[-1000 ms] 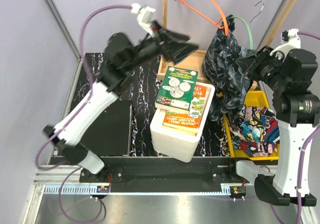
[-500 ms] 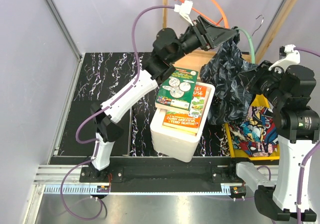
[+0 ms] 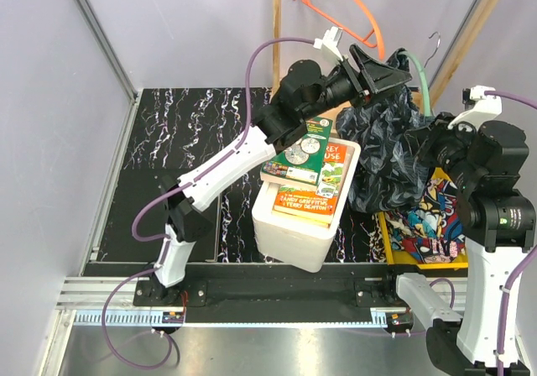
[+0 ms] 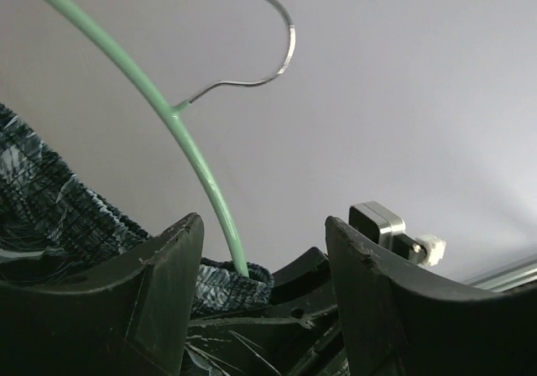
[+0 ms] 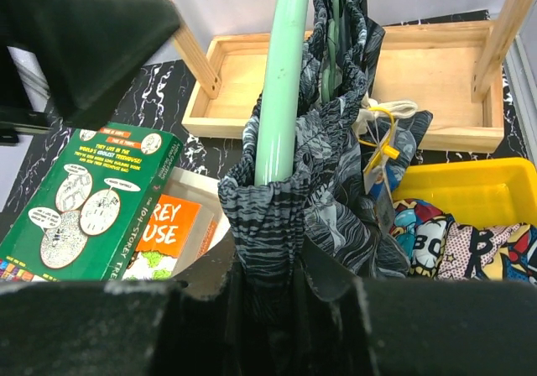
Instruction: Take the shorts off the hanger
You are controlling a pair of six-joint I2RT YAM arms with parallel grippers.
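Right now my left gripper stands open, its fingertips still short of the green hanger, just below its metal hook. Neither finger touches the rod. That arm stretches from its base at the near left, up and across to the right, passing high over the books with the wrist raised.

My right gripper is pinched narrow on a bunched fold of the dark leafy shorts. Its arm stands upright at the right, the elbow bent, the wrist turned inward into the cloth.

I count two pairs of shorts. The dark pair hangs draped on the green hanger. The comic-print shorts lie in the yellow bin, just beside and below.

I count two hangers: the green one and an orange hanger, bare, higher up by the wooden post.

Two books lie stacked on the white foam box, which sits on the black marbled tabletop. Along the green one's edge I read "STOREY TREEHOUSE". The orange cover reads "ANDY GRIFFITHS" and "TERRY DENTON".

One wooden tray sits behind.
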